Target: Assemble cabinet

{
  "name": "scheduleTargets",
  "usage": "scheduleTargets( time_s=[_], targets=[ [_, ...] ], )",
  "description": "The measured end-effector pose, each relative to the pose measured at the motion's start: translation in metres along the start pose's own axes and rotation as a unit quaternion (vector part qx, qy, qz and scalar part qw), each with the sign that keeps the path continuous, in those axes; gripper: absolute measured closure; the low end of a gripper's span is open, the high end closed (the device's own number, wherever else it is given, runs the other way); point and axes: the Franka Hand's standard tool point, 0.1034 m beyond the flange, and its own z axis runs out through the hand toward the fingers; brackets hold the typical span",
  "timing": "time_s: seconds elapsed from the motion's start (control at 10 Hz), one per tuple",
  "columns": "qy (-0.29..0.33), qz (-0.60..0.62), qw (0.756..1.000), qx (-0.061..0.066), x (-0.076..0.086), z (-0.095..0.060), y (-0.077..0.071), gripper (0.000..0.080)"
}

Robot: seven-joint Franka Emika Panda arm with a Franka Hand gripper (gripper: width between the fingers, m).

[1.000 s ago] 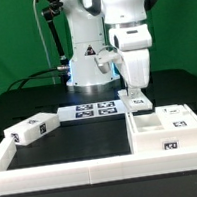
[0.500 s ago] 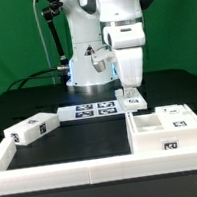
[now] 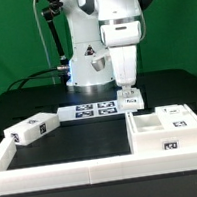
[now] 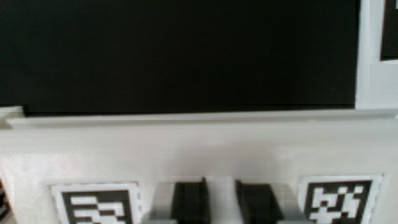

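My gripper (image 3: 130, 89) hangs at the right end of the marker board (image 3: 88, 112), shut on a small white tagged block (image 3: 134, 102). It holds the block just off the black table. In the wrist view the two dark fingers (image 4: 189, 204) stand close together on the block's white face (image 4: 196, 150), with a tag on either side of my gripper (image 4: 219, 204). The large white cabinet body (image 3: 167, 130), with its open compartments, sits at the exterior view's right front. Another small white tagged block (image 3: 30, 129) lies at the left.
A low white border rail (image 3: 76, 171) runs along the front and left of the table. The robot's base (image 3: 86, 68) stands behind the marker board. The cabinet body lies close to the right of the held block.
My gripper has risen and shifted a little to the exterior view's left, and the small block has moved with it.
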Motion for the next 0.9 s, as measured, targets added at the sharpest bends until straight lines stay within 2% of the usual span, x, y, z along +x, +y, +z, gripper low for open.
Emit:
scheduleTargets(
  time_s=[0.1,0.2,0.3,0.5,0.6,0.8,0.9],
  targets=[
    [0.002,-0.001,1.0,-0.003,0.0,0.001,0.003,0.0729],
    [0.0,0.0,1.0,0.0,0.0,0.0,0.007,0.0729],
    [0.004,0.001,1.0,-0.009,0.002,-0.002,0.012,0.0729],
    [0.002,0.0,1.0,-0.009,0.002,-0.005,0.019,0.0729],
    [0.005,0.002,1.0,-0.017,0.004,-0.007,0.022,0.0729],
    [0.008,0.003,1.0,-0.022,0.004,-0.006,0.02,0.0729],
    [0.013,0.003,0.999,-0.032,0.006,-0.007,0.022,0.0729]
  ],
)
